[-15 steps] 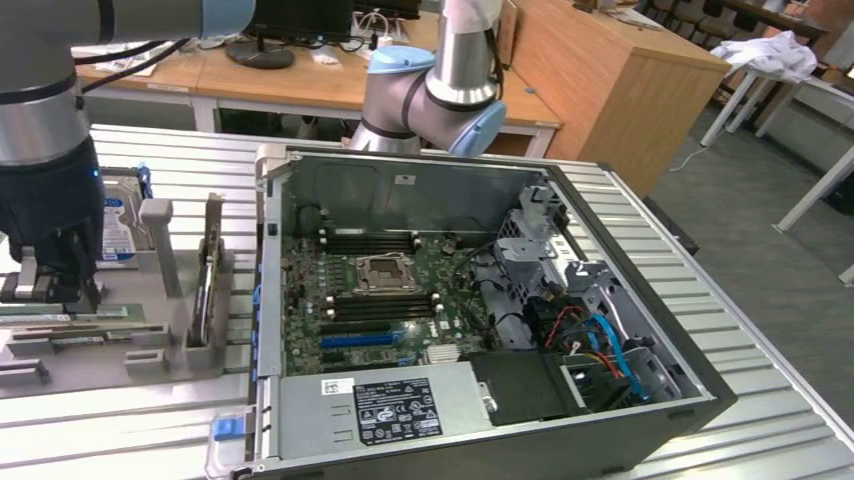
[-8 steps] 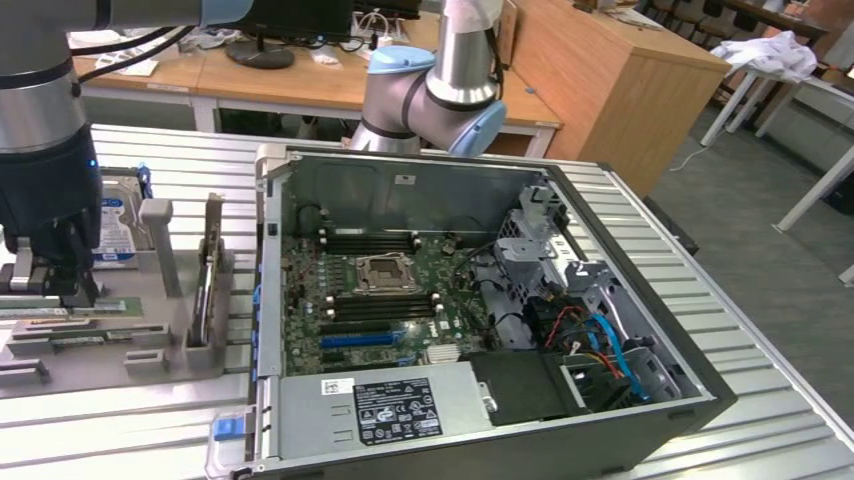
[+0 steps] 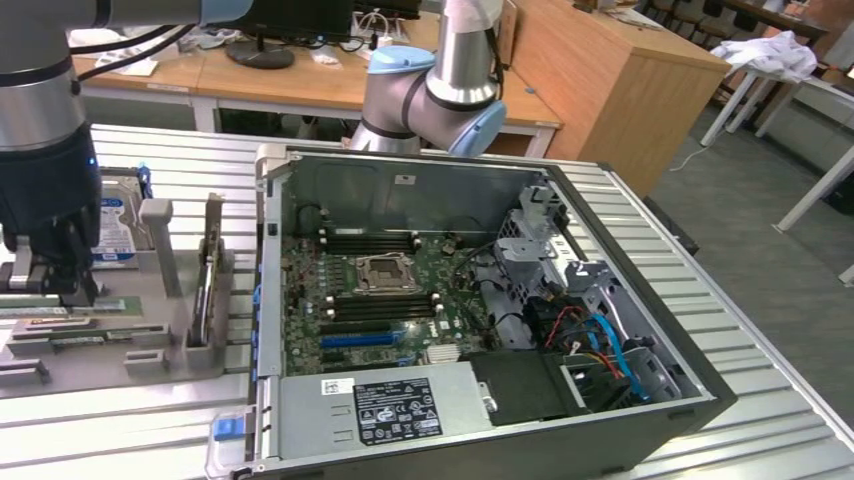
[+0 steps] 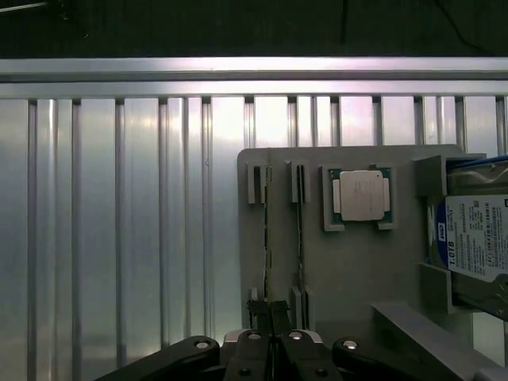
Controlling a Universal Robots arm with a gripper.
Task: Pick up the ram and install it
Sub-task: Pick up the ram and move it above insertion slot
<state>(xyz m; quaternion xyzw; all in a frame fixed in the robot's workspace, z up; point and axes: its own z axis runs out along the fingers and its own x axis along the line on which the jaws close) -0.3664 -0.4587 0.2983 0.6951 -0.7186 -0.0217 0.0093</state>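
We see a ribbed metal counter (image 3: pixel 761 300) carrying two containers: a grey parts tray (image 4: pixel 357 270) at the exterior view's left and an open computer case (image 3: pixel 694 395) lying on its side in the middle.

Two thin sticks are on edge, one in a narrow slot in the tray and one held above the tray, side by side and a little apart. One is the ram (image 4: pixel 266 230), a long green strip. The gripper (image 4: pixel 268 311) is down over the middle of it with its jaws drawn together on that thin edge, and the ram is lifted out of its slot, clamped. The second stick (image 4: pixel 300 238) stands just beside it, free of the jaws. Beyond that stick, a square silver processor (image 4: pixel 361 195) lies flat in its own shallow pocket. On the side of the tray away from the sticks, a hard drive (image 4: pixel 476 242) with a blue and white label rests between grey uprights.

In the exterior view the arm (image 3: pixel 40 170) comes down at the left, over the tray, well apart from the case. The case holds a green motherboard (image 3: pixel 387 300) with a processor socket (image 3: pixel 383 270) at its centre and long dark memory slots (image 3: pixel 367 240) on the far and near sides of it. A silver power supply (image 3: pixel 380 405) with a black label sits in the near part of the case. Blue, red and black cables (image 3: pixel 601 345) bunch at the near right.
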